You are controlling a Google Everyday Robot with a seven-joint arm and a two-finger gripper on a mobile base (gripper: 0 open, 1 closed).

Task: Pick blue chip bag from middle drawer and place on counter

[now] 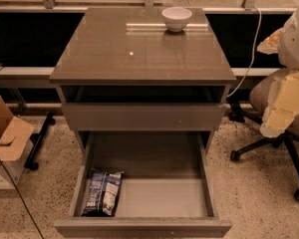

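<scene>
Speckled floor (259,183) spreads round a grey-brown cabinet, and the middle drawer (139,227) stands pulled out, its flat front nearest the camera. Inside, the blue chip bag (102,193) lies flat on the pale drawer floor in the front left corner, its left edge against the left wall and its lower end close to the front; the rest of the drawer floor to its right is bare. A cardboard box (7,143) sits on the floor at the left edge. At the right edge the gripper (276,118), cream and white, hangs in front of an office chair (259,96), outside the cabinet and well apart from the bag. It is open, and nothing shows in its grasp. Above the drawer's back a shorter flat panel (142,116) spans the cabinet, with a dark slot over it. The counter (139,59) tops the cabinet, glossy and reflecting light. A white bowl (177,18) stands upright near its far edge, right of centre. Behind, a white cable (251,54) drops along a dark band below a pale rail.
</scene>
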